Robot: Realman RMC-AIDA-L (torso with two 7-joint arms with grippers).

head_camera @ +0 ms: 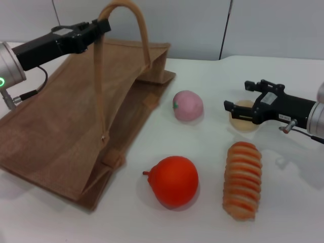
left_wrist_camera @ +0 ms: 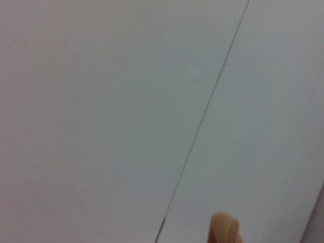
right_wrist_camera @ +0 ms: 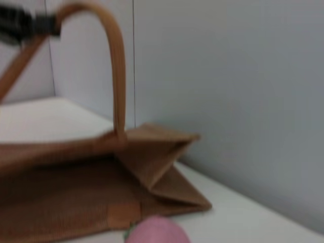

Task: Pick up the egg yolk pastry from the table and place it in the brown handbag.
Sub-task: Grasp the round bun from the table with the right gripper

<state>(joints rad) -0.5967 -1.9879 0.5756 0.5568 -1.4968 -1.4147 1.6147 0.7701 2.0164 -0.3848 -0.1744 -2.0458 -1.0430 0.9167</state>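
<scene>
Near the table's right edge, the right gripper (head_camera: 237,112) is above the small beige round egg yolk pastry (head_camera: 243,121), fingers apart, needing gentle closure, while the left gripper (head_camera: 103,25), clamped, lifts the brown woven handbag (head_camera: 61,126) handle.

1 handbag (head_camera: 61,131), 1 pastry (head_camera: 244,121), 3 other foods.

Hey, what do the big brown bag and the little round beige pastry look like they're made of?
The large tan-brown handbag looks like woven jute or burlap: matte, with a coarse visible weave and smoother, lighter tan strap handles. The small pale beige round pastry, beneath the right gripper, looks matte and smooth, perhaps a foam or plastic replica; too hidden to be sure.
</scene>
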